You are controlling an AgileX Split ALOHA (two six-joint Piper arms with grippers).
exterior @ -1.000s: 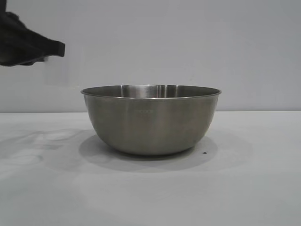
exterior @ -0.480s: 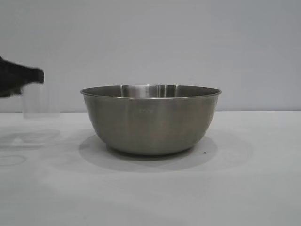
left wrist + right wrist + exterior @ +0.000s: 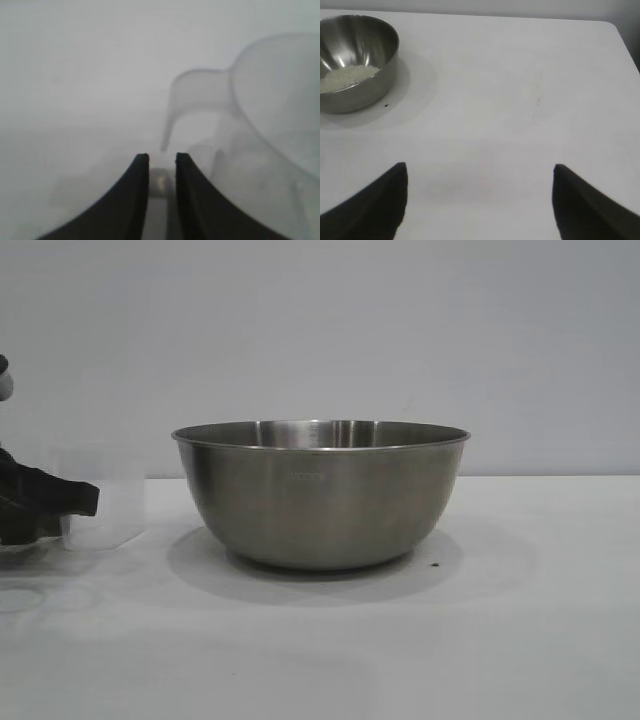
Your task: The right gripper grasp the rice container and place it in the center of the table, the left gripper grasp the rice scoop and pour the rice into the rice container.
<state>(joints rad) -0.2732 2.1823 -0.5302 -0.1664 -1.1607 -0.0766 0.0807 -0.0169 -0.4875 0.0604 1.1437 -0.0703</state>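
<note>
The rice container (image 3: 320,495), a steel bowl, stands on the white table (image 3: 520,640) in the middle of the exterior view. In the right wrist view it (image 3: 375,65) holds a patch of rice (image 3: 347,77). The rice scoop (image 3: 105,505), a clear cup, is upright low at the far left, at or just above the tabletop. My left gripper (image 3: 88,498) is beside it, its fingers opening by the scoop's handle (image 3: 195,95) in the left wrist view; the cup body (image 3: 280,100) looks empty. My right gripper (image 3: 480,170) is wide open and empty above bare table.
A small dark speck (image 3: 437,564) lies on the table by the bowl's base. The table's far edge and rounded corner (image 3: 615,25) show in the right wrist view. A plain grey wall stands behind the table.
My left gripper has dropped with the scoop from above the bowl's rim height down to the tabletop at the far left. The bowl has not moved.
</note>
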